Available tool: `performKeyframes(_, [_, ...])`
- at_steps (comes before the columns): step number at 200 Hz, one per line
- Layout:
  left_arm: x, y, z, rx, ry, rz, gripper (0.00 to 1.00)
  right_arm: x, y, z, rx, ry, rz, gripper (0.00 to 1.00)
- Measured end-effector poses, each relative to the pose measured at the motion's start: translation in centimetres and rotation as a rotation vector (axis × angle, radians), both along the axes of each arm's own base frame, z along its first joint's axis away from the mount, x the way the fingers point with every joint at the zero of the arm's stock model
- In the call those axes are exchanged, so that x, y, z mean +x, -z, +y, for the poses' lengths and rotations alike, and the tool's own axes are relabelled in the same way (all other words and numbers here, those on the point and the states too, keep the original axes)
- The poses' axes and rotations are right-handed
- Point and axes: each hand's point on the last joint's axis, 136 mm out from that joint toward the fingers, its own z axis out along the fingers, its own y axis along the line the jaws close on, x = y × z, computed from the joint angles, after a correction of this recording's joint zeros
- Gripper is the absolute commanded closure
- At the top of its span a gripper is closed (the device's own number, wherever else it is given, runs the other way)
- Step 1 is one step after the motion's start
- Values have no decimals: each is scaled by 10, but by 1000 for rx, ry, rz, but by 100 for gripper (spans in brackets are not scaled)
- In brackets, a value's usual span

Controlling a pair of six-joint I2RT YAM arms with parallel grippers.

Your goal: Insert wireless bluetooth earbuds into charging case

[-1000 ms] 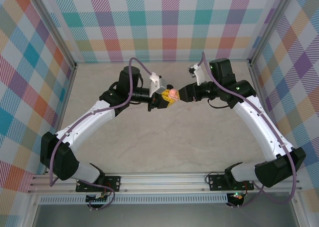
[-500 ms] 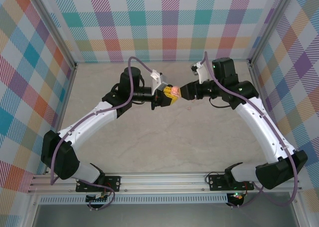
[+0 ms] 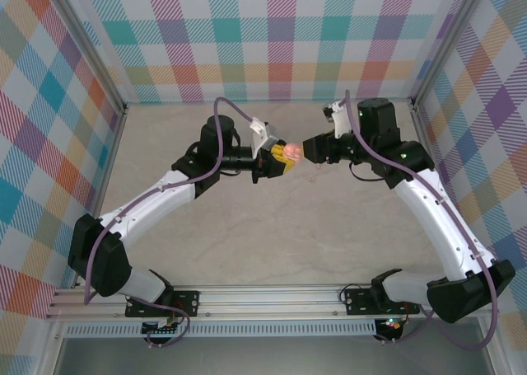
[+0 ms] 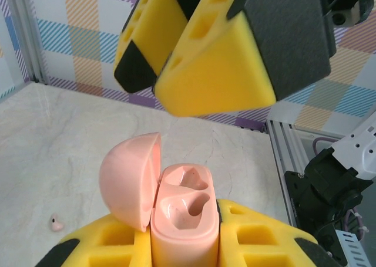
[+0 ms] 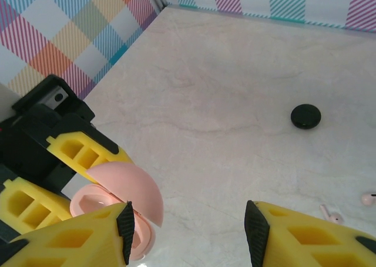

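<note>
Top external view: over the middle of the worktop (image 3: pixel 247 227), left end effector (image 3: pixel 280 157) and right end effector (image 3: pixel 310 150) tip to tip, a pink charging case (image 3: pixel 288 152) between them.

Left wrist view: left end effector closed tight on the case's lower body, a yellow pad against each side. Case upright, lid (image 4: pixel 129 185) swung open to the left, two hollow wells (image 4: pixel 185 199) facing up. Just above, the right end effector's yellow pads, apart from the case. Off to the lower left, a lone pink earbud (image 4: pixel 57 222) on the worktop, well apart from the case.

Right wrist view: right end effector parted, nothing between its fingers, hovering close by the open case. At that view's right edge, two pale pink earbuds (image 5: pixel 368 198) lying near each other on the worktop. Farther back, a round black case (image 5: pixel 306 115), well apart from everything else.
</note>
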Motion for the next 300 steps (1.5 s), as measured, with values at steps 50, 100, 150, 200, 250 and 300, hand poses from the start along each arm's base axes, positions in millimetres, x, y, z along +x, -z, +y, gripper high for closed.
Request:
performKeyframes(50, [3, 1, -1, -4, -13, 21, 88, 1, 0, -1, -3, 6, -3, 45])
performKeyframes(100, [4, 0, 0, -15, -21, 33, 88, 6, 2, -6, -15, 48, 1, 44])
performKeyframes(150, [6, 12, 3, -3, -36, 71, 88, 40, 27, -42, -54, 266, 89, 43])
performKeyframes(200, [-3, 11, 12, -9, -51, 83, 88, 78, 108, -67, -126, 400, 339, 44])
performKeyframes(250, [-12, 4, 18, -33, -58, 82, 88, 100, 191, -73, -180, 423, 553, 49])
performKeyframes(300, [-15, 3, 22, -35, -66, 77, 88, 136, 230, -70, -196, 378, 622, 69])
